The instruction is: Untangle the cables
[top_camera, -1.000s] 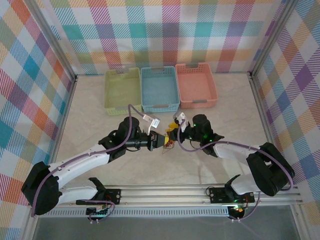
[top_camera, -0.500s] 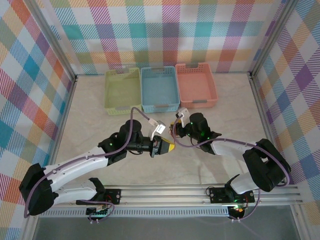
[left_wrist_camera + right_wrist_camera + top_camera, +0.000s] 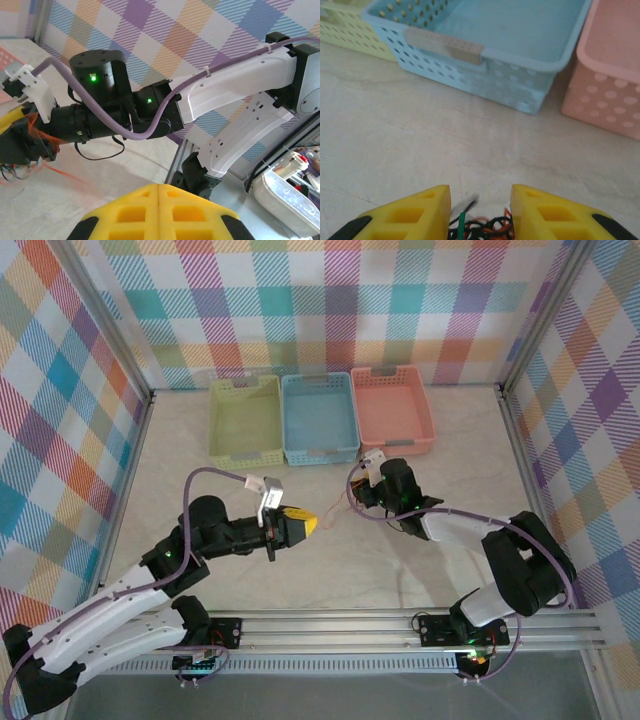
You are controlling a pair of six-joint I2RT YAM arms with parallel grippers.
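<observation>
The cables (image 3: 485, 227) are a small clump of black, orange and green wires lying between the yellow fingers of my right gripper (image 3: 480, 192), which is part open. That gripper (image 3: 352, 492) hovers just in front of the blue basket. In the left wrist view the clump (image 3: 17, 155) hangs at the right gripper's tip, and a faint orange strand (image 3: 60, 172) trails from it across the table. My left gripper (image 3: 308, 524) is left of the clump and apart from it. Its pads (image 3: 160, 186) are pressed together with nothing visible between them.
Three baskets stand side by side at the back: green (image 3: 246, 420), blue (image 3: 320, 418) and pink (image 3: 392, 410). The blue basket's wall (image 3: 510, 80) is close ahead of the right fingers. Checked walls close in the table on three sides.
My left arm has pulled back to the left, away from the clump, with its jaws still shut. The right gripper has carried the clump slightly toward the baskets.
</observation>
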